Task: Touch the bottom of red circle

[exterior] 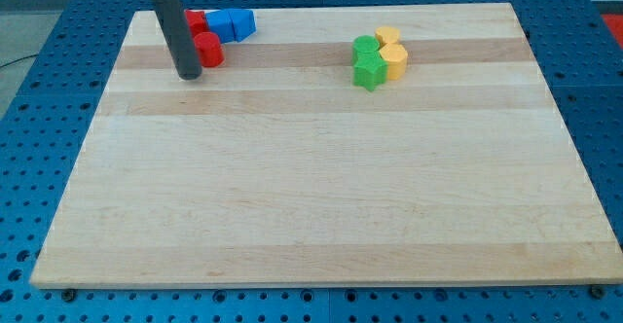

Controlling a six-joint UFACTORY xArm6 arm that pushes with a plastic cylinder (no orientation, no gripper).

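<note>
The red circle block [208, 49] lies near the view's top left on the wooden board [321, 167]. My tip [189, 74] stands just left of and below it, touching or nearly touching its lower left side. The dark rod hides part of a second red block [196, 21] above. Two blue blocks [232, 24] lie to the right of that red block.
A cluster of two green blocks [368, 62] and two yellow blocks [392, 53] sits at the view's top, right of centre. The board rests on a blue perforated table [39, 119].
</note>
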